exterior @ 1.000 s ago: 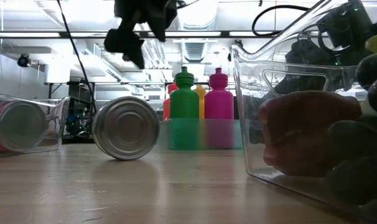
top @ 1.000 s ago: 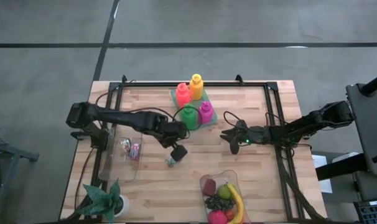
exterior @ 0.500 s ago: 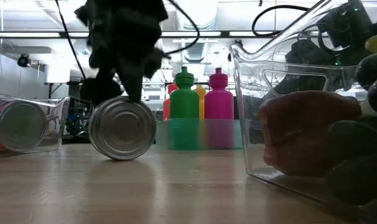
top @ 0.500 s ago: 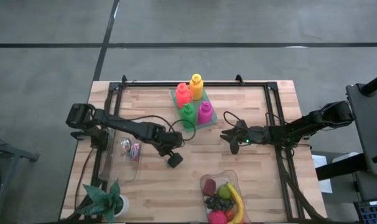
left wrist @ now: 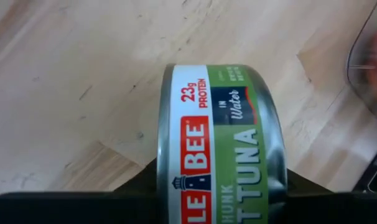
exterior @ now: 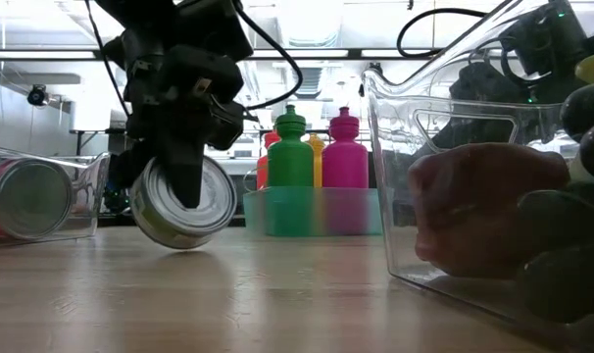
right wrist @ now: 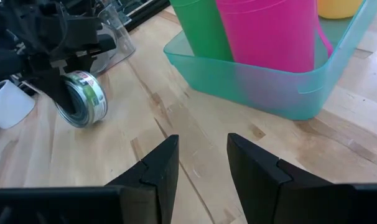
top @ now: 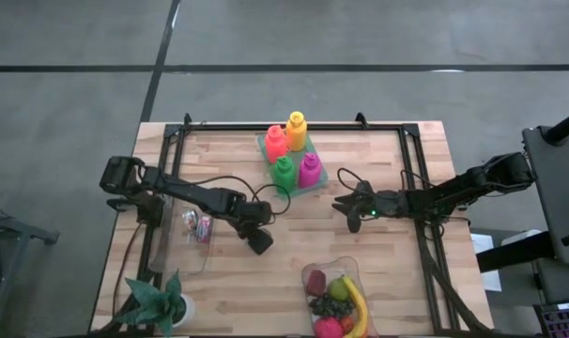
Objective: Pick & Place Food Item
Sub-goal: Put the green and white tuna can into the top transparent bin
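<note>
Plant point(top: 158, 302): one, at the counter's point(top: 378, 272) near left corner.
Clear bin point(top: 192, 235): one, on the left, holding a red-labelled can point(exterior: 23, 199).
Tuna can point(exterior: 184, 201): one, on its rim on the counter, just right of that bin.
Left gripper point(exterior: 179, 176): fingers clamped on the tuna can.
Bottles: four, one each green point(top: 284, 174), magenta point(top: 310, 169), red point(top: 275, 142), yellow point(top: 296, 130), upright in a teal tray point(right wrist: 263, 84).
Right gripper point(right wrist: 203, 165): fingers narrowly parted, empty, facing the tray.
Fruit tub point(top: 308, 277): one, near edge.
</note>
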Robot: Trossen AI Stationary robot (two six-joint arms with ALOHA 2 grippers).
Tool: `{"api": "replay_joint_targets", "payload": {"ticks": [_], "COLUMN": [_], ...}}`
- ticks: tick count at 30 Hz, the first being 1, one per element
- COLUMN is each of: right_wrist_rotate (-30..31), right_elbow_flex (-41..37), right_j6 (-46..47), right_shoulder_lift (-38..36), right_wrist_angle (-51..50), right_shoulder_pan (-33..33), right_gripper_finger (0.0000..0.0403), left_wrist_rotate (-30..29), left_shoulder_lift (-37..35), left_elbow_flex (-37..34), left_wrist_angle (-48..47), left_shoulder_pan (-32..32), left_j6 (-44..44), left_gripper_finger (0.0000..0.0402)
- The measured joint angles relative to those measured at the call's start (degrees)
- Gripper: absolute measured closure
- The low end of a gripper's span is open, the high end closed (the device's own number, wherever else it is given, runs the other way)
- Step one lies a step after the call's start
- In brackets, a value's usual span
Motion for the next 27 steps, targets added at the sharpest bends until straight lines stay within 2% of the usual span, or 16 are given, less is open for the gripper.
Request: {"api": "replay_joint_targets", "payload": {"ticks": [12, 15, 22, 27], "right_wrist_rotate": [0.02, 0.00, 0.00, 0.01], "right_elbow_flex": [0.00, 0.00, 0.00, 0.00], "right_j6": [0.00, 0.00, 0.00, 0.00], "right_shoulder_lift": [0.00, 0.00, 0.00, 0.00], "right_wrist_angle": [0.00, -0.04, -0.03, -0.03], "right_shoulder_pan": [-0.01, 0.01, 0.01, -0.01], "right_gripper_finger": [0.0269, 0.0269, 0.0269, 0.0269], "left_wrist_rotate": [-0.14, -0.42, -6.91, -11.00], "left_shoulder_lift": [-1.72, -4.51, -14.92, -21.81], "left_elbow_flex": [0.31, 1.74, 8.05, 12.58], "left_wrist_angle": [-1.08, -6.31, -22.46, -35.46], "left_shoulder_pan": [0.59, 1.69, 3.75, 3.76], "left_j6": [0.08, 0.10, 0.56, -6.93], "left_gripper_finger": [0.0276, 0.0276, 0.0276, 0.0276]}}
